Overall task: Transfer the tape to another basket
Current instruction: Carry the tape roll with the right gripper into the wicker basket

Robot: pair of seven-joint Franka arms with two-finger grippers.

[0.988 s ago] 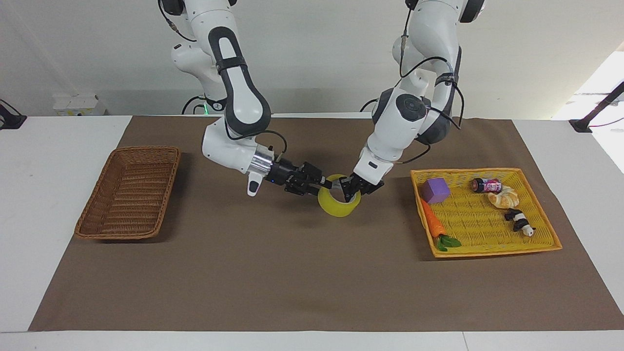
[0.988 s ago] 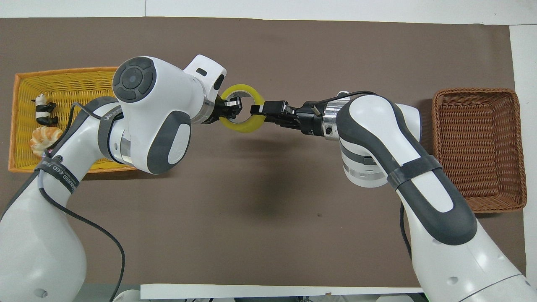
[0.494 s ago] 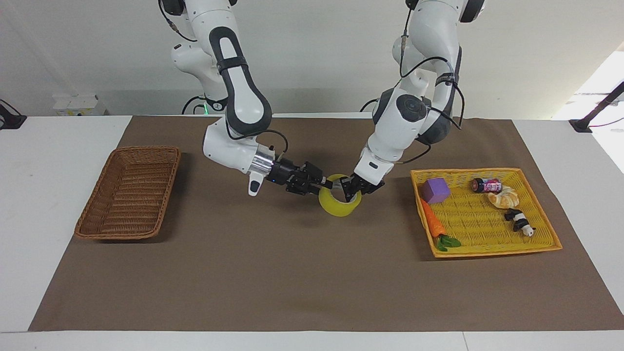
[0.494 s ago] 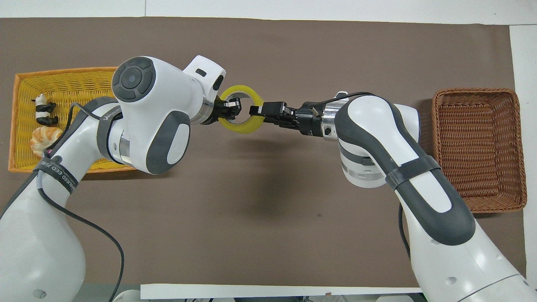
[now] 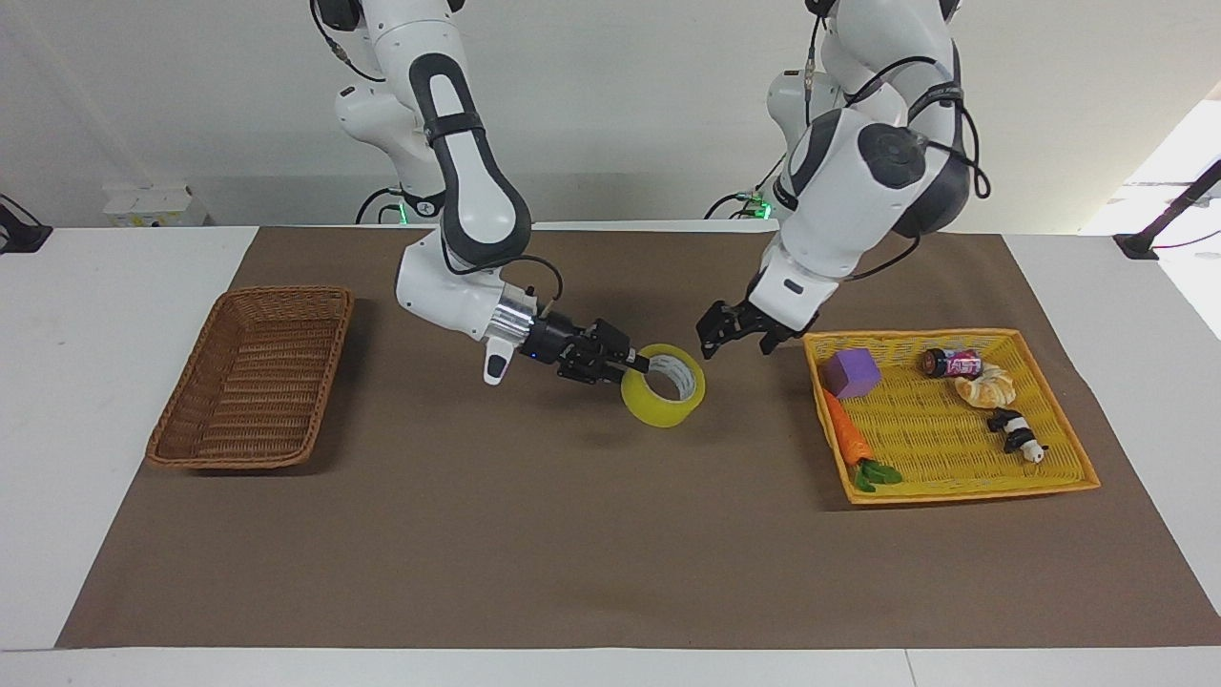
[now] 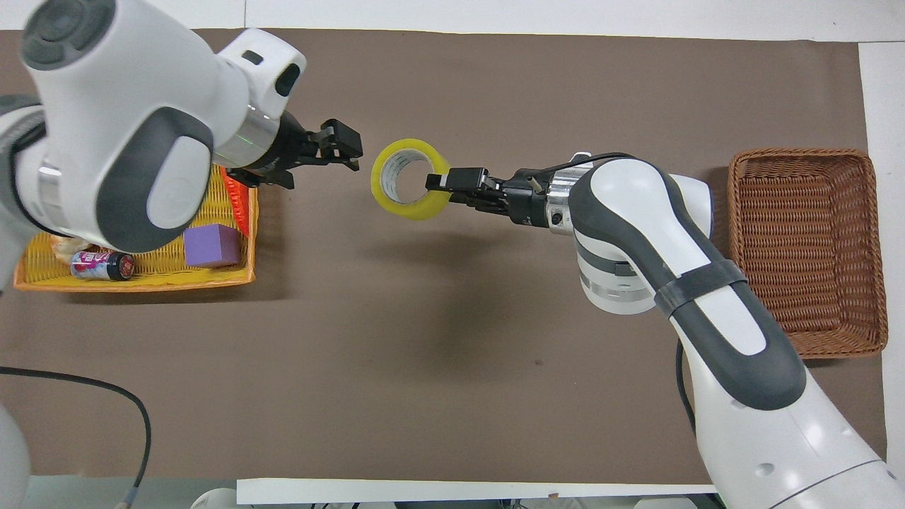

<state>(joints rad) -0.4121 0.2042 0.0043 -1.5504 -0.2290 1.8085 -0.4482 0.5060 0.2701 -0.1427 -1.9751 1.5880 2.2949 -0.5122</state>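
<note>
The yellow tape roll (image 5: pixel 654 408) hangs in the air over the middle of the brown mat, its white core showing. My right gripper (image 5: pixel 641 363) is shut on the tape's rim and holds it; it also shows in the overhead view (image 6: pixel 433 182) gripping the tape (image 6: pixel 417 211). My left gripper (image 5: pixel 717 343) is open and empty, apart from the tape, in the air between it and the yellow tray; it also shows in the overhead view (image 6: pixel 346 146). The brown wicker basket (image 5: pixel 286 292) stands empty at the right arm's end of the table (image 6: pixel 799 152).
The yellow woven tray (image 5: pixel 954 494) at the left arm's end holds a purple cube (image 5: pixel 852 372), a carrot (image 5: pixel 849 439), a can (image 5: pixel 954 363), a croissant (image 5: pixel 987 386) and a panda figure (image 5: pixel 1016 434). A brown mat (image 5: pixel 572 534) covers the table.
My left gripper let go of the tape, opened and drew back toward the yellow tray. The tape stays in my right gripper, nearly where it was.
</note>
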